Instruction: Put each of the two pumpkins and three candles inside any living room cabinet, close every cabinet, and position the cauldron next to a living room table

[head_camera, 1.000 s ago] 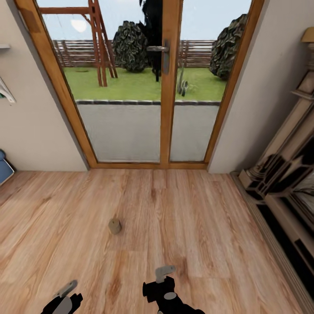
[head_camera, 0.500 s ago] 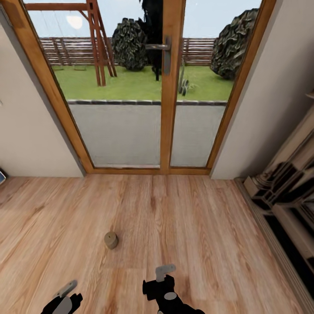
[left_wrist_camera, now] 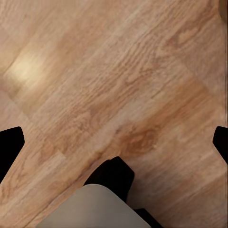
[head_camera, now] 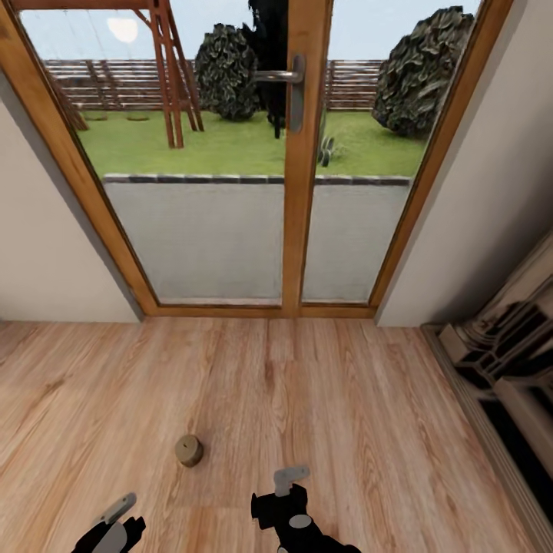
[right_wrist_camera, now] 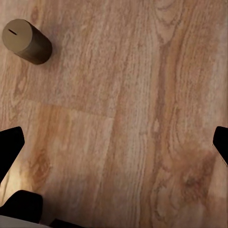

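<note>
One candle (head_camera: pixel 189 450) stands upright on the wood floor (head_camera: pixel 369 415), near and between the two grippers, well short of the far glass double doors (head_camera: pixel 292 153); no writing shows on it. The left gripper (head_camera: pixel 115 513) and right gripper (head_camera: pixel 286 480) both hang empty above the planks with jaws spread wide.

Wood-plank floor (head_camera: pixel 346 399); wood-framed glass double doors (head_camera: pixel 296 153) ahead, lawn and fence beyond; beige walls (head_camera: pixel 54 253).
</note>
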Controlling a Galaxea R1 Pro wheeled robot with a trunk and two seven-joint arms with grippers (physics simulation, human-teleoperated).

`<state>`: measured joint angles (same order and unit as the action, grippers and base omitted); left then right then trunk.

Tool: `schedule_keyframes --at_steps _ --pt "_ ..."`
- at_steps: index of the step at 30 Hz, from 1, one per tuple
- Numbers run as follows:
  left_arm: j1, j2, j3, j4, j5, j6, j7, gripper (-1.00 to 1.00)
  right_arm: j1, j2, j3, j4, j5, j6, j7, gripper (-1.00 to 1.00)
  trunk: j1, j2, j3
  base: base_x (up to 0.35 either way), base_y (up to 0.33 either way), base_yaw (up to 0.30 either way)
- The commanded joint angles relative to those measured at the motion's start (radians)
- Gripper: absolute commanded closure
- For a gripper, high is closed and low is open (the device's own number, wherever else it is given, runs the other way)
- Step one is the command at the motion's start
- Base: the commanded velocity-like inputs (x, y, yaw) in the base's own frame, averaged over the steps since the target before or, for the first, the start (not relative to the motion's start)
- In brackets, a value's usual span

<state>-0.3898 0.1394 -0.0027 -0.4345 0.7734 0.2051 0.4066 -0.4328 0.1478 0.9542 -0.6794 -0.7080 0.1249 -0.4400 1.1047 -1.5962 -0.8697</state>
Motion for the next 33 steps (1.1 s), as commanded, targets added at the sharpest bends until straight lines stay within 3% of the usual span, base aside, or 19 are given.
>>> schedule_keyframes --at_steps 1,9,14,17,20,33 --pt "0.0 0.0 0.0 -0.003 0.004 0.005 0.006 -1.0 -0.001 -0.001 0.005 -0.002 -0.003 0.004 -0.008 -1.0 0.001 0.0 -0.002 0.315 0.0 0.0" --pt "0.0 0.003 0.001 -0.005 0.006 0.008 -0.02 -1.0 -0.001 -0.001 0.005 -0.002 -0.003 0.004 -0.008 -1.0 0.001 0.0 -0.009 0.3 0.0 0.0" --pt "-0.005 0.009 0.003 -0.011 0.002 0.019 -0.146 -1.0 -0.001 -0.001 0.005 -0.002 -0.003 0.004 -0.008 -1.0 0.001 0.0 -0.012 0.316 0.0 0.0" --pt "-0.011 0.04 0.005 -0.035 0.003 0.032 -0.251 -1.0 -0.001 -0.001 0.005 -0.002 -0.003 0.004 -0.008 -1.0 0.001 0.0 -0.015 0.258 0.0 0.0" --pt "-0.013 0.055 0.003 -0.065 0.003 0.039 -0.298 -1.0 -0.001 -0.001 0.005 -0.002 -0.002 0.004 -0.008 -1.0 0.001 0.0 -0.017 0.089 0.0 0.0" --pt "-0.011 0.06 0.001 -0.079 -0.001 0.025 -0.325 -1.0 -0.001 0.0 0.005 -0.002 -0.002 0.004 -0.007 -1.0 0.001 0.0 -0.027 0.008 0.0 0.0"
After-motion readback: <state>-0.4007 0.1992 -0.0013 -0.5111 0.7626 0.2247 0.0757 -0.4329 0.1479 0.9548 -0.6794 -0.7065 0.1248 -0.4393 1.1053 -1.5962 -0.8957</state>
